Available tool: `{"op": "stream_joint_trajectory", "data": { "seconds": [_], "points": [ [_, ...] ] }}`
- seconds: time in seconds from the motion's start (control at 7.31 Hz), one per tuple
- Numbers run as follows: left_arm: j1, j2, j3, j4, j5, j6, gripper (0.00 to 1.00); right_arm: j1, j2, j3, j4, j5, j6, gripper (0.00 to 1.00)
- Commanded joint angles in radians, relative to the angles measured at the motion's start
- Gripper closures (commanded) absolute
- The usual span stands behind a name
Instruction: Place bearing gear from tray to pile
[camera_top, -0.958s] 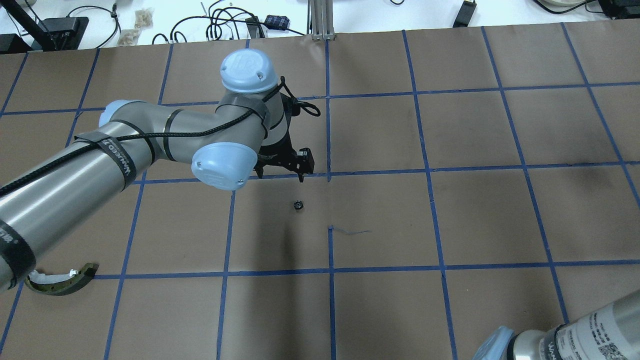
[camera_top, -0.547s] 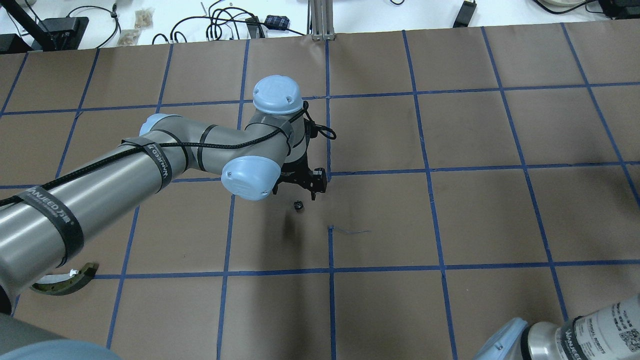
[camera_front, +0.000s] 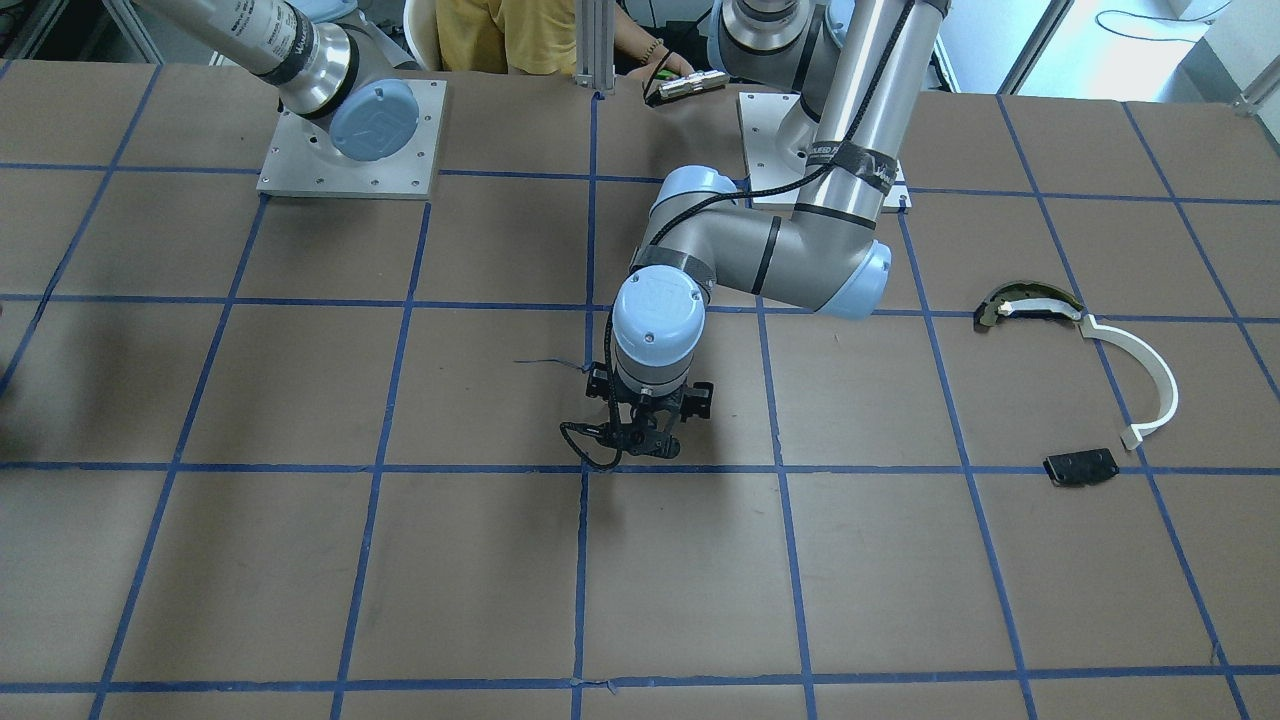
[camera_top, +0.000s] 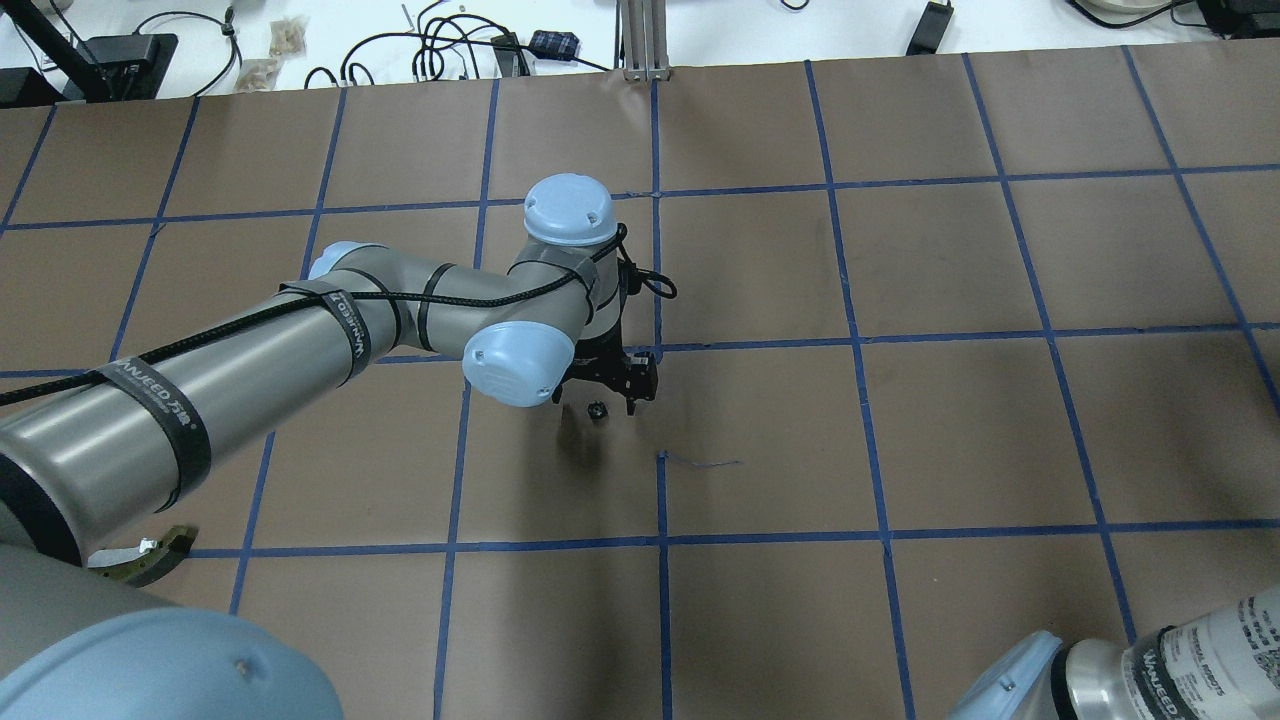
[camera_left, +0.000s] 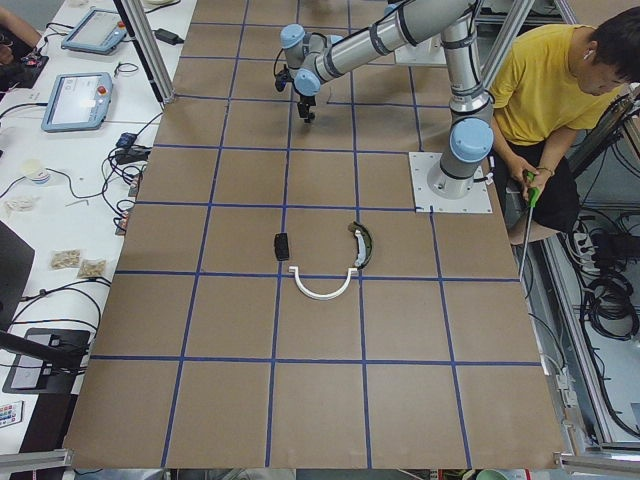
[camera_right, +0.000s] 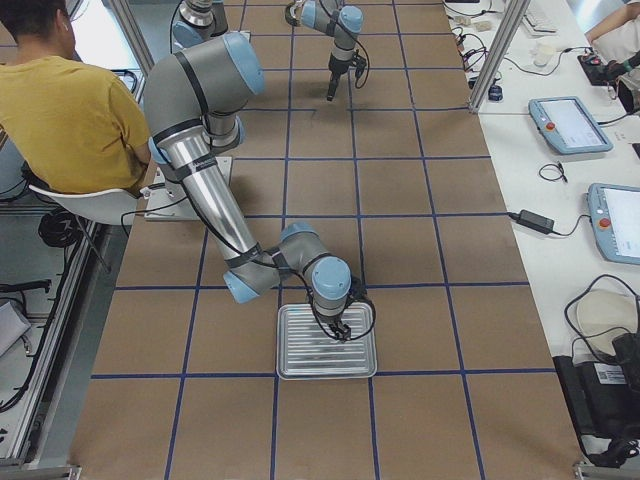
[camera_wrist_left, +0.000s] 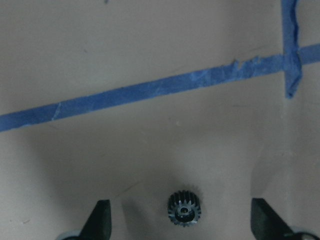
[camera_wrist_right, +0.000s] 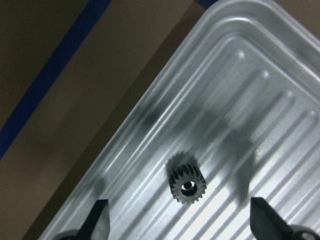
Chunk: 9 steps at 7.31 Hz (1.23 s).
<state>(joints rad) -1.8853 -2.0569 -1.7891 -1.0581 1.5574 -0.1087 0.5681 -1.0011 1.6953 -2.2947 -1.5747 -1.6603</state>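
Pointing the left gripper (camera_wrist_left: 183, 220) straight down, fingers spread wide, straddling a small dark toothed gear (camera_wrist_left: 184, 209) lying flat on brown paper (camera_wrist_left: 150, 50), bare room outside both tips. Holding the right gripper (camera_wrist_right: 181, 217) equally wide, the bearing gear (camera_wrist_right: 186, 185) sitting between its tips in the ribbed, shiny metal tray (camera_wrist_right: 280, 60), raised rim close by.

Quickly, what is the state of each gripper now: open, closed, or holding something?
Left gripper: open, holding nothing; a small gear lies on the table beneath it.
Right gripper: open, empty, over a second gear in the tray.
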Motion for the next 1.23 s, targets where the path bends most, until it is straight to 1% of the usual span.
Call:
{"op": "stream_joint_trajectory", "data": {
  "seconds": [0.0, 0.14, 0.27, 0.41, 0.55, 0.68, 0.82, 0.96, 1.09],
  "points": [
    [-0.002, -0.002, -0.001, -0.005, 0.001, -0.038, 0.21, 0.0, -0.004, 0.0, 0.007, 0.016, 0.033, 0.05],
    [-0.002, -0.002, -0.001, -0.005, 0.001, -0.054, 0.26, 0.0, -0.002, 0.0, 0.007, 0.015, 0.033, 0.14],
    [-0.002, -0.003, 0.0, -0.005, 0.0, -0.054, 0.5, 0.0, -0.002, 0.001, 0.007, 0.015, 0.034, 0.25],
    [-0.002, -0.003, 0.0, -0.005, 0.001, -0.049, 0.97, 0.0, -0.004, 0.006, 0.011, 0.01, 0.036, 0.49],
    [-0.002, -0.003, 0.0, -0.006, 0.004, -0.039, 1.0, 0.004, -0.016, 0.007, 0.041, 0.007, 0.043, 0.71],
    [0.0, -0.002, 0.002, -0.006, 0.003, -0.039, 1.0, 0.006, -0.028, 0.01, 0.047, 0.009, 0.046, 0.89],
    [0.0, -0.002, 0.005, -0.005, 0.006, -0.039, 1.0, 0.006, -0.027, 0.012, 0.047, 0.01, 0.047, 0.98],
    [0.002, 0.006, 0.016, -0.005, 0.019, -0.037, 1.0, 0.007, -0.03, 0.012, 0.049, 0.01, 0.047, 1.0],
    [0.015, 0.03, 0.023, -0.008, 0.021, -0.032, 1.0, 0.019, -0.06, 0.012, 0.053, 0.012, 0.069, 1.0]
  ]
}}
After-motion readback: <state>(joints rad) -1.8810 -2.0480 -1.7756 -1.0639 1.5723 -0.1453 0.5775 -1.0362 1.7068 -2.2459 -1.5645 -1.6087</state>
